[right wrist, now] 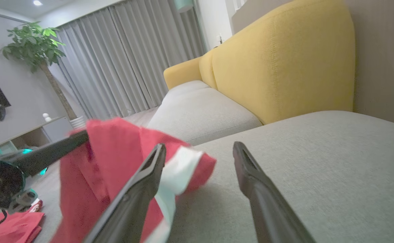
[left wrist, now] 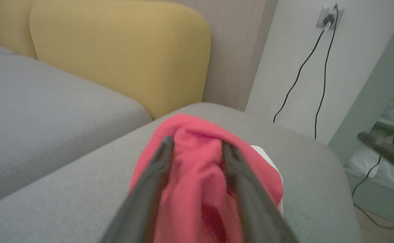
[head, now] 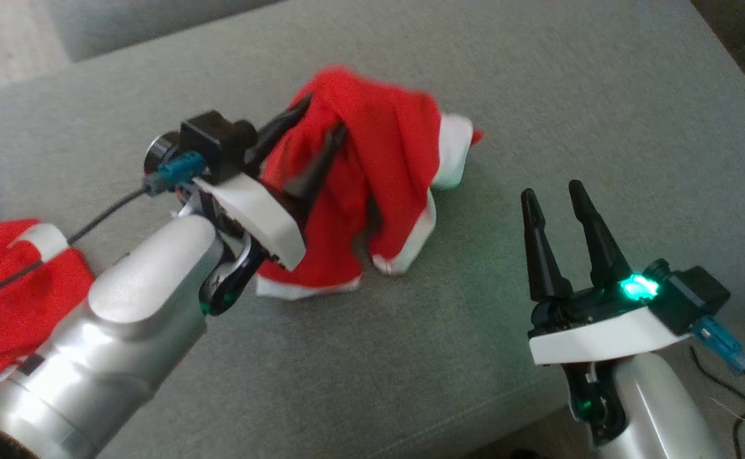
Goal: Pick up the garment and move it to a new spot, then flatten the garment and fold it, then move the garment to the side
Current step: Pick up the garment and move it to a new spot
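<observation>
1. A grey sofa cushion [head: 538, 95] is seen serving as the work surface, with a yellow backrest [left wrist: 116, 50] beyond its far side.
2. The red garment [head: 379, 166], trimmed in white, is pictured raised at the middle of the cushion. Its top is hoisted into a peak while its lower hems are left trailing on the fabric. The pick-up is judged to be done, and the set-down at a new spot under way. The flattening, the folding and the shift to the side are all judged not yet done.
3. A second red cloth [head: 9, 299] is left lying at the near left edge of the cushion, well apart from the raised one.
4. The left arm [head: 124, 331] is stretched from the near left towards the far middle, with its wrist lifted above the cushion.
5. The left gripper [head: 321, 115] is buried in the garment's peak. Its fingers are set apart, with cloth bunched between and draped over them. Whether the cloth is clamped cannot be told.
6. The right gripper [head: 552, 189] is held at the near right, spread and empty, just beside the garment.
</observation>
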You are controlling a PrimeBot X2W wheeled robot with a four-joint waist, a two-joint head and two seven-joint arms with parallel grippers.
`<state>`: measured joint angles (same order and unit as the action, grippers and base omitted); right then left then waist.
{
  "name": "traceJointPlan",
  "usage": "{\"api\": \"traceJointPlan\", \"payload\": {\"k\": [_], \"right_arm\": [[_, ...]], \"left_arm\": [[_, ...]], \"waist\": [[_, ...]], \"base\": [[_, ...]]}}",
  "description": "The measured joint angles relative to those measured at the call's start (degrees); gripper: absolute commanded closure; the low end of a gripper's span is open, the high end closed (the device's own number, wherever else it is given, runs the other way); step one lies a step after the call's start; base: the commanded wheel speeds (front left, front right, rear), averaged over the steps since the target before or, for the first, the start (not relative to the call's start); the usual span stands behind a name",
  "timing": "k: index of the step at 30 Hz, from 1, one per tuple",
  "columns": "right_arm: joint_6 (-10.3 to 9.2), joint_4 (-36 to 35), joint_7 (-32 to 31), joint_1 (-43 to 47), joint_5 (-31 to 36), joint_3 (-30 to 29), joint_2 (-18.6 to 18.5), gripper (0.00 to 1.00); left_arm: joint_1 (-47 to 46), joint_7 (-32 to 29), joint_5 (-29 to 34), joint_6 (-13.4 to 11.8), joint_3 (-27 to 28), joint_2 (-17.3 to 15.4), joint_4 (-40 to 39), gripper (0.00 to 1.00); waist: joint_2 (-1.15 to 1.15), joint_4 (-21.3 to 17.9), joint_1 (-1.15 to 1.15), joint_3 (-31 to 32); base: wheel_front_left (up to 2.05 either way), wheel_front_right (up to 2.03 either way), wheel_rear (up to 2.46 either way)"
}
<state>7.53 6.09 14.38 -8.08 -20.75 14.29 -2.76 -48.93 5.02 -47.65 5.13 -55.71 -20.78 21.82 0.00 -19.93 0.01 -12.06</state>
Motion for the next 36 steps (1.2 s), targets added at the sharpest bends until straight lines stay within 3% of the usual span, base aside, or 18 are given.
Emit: {"api": "traceJointPlan", "payload": {"k": [4, 10, 17, 24, 30, 36], "right_arm": [[0.00, -0.9, 0.0, 0.0, 0.0, -0.5, 0.0, 0.00], [0.00, -0.7, 0.0, 0.1, 1.0, -2.1, 0.0, 0.00], [0.00, 0.9, 0.0, 1.0, 3.7, -5.9, 0.0, 0.00], [0.00, 2.6, 0.0, 4.2, 4.9, -6.8, 0.0, 0.00], [0.00, 4.0, 0.0, 5.8, 4.7, -7.0, 0.1, 0.00], [0.00, 4.6, 0.0, 6.4, 4.7, -6.8, 0.1, 0.00]], "left_arm": [[0.3, 2.3, 2.0, 0.8, -2.3, 0.8, 6.0, 0.00], [1.4, 7.8, 1.7, 0.4, -0.5, 1.8, 7.8, 0.00], [7.9, 9.3, 1.4, -3.5, 6.6, -0.5, 4.4, 0.00], [23.6, 9.4, 4.4, -8.2, 17.8, -2.3, -6.3, 0.00], [38.6, 9.4, 8.1, -8.8, 22.2, 1.3, -9.1, 0.00], [41.2, 9.4, 11.7, -7.3, 28.3, 6.0, -9.9, 0.00]], "waist": [[0.00, -2.1, 0.01, -3.0], [0.00, 1.2, 0.00, -2.6], [0.00, 9.1, -0.01, 1.2], [0.00, 16.6, -0.02, 5.3], [0.00, 19.6, -0.03, 8.3], [0.00, 19.7, -0.02, 9.2]], "base": [[0.00, 0.00, 0.00], [0.00, 0.00, 0.00], [0.00, 0.00, 0.00], [0.00, 0.00, 0.00], [0.00, 0.00, 0.00], [0.00, 0.00, 0.00]]}}
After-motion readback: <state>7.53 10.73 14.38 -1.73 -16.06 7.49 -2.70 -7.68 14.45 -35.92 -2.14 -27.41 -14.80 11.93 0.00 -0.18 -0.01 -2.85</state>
